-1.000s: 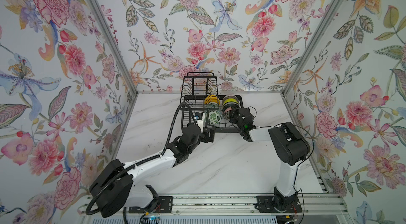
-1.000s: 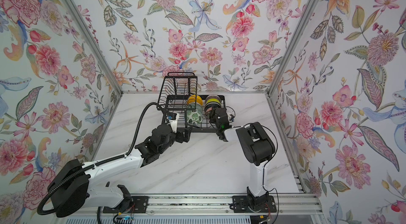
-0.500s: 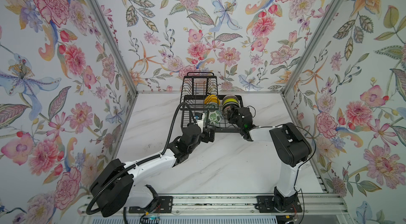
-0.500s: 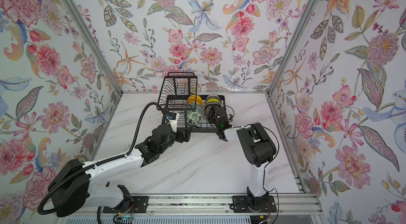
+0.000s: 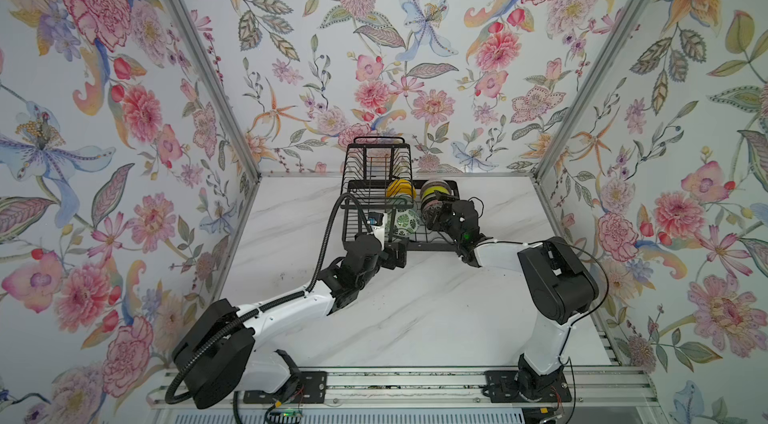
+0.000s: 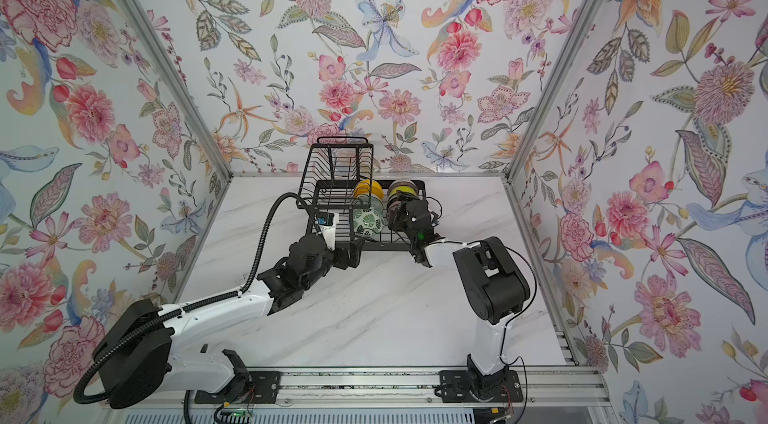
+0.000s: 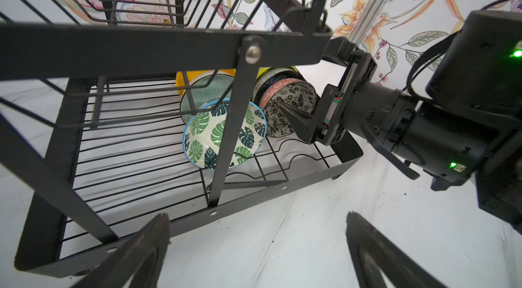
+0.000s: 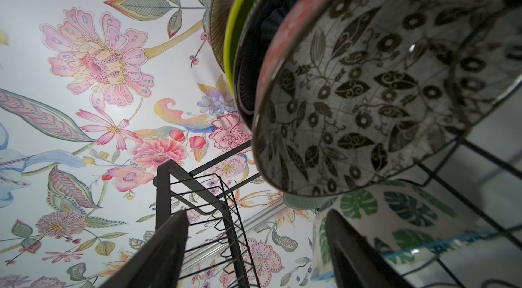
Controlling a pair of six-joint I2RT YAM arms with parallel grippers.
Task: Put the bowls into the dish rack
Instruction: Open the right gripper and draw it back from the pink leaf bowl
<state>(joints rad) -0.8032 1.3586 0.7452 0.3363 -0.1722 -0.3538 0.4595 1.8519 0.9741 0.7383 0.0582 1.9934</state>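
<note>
The black wire dish rack stands at the back middle of the table in both top views. Several bowls stand on edge in its lower tray: a yellow one, a pale aqua one, the green-leaf bowl, a lime green one and the black-and-white patterned bowl. My right gripper is open right beside the patterned bowl, nothing between its fingers. My left gripper is open and empty over the table, just in front of the rack's front edge.
The rack's raised basket overhangs the left half of the tray. Floral walls close in the back and both sides. A metal rail runs along the front edge. White marble table lies between the two arms.
My right gripper has opened and let go of the black-and-white patterned bowl, which now rests in the tray. The left arm has not moved.
</note>
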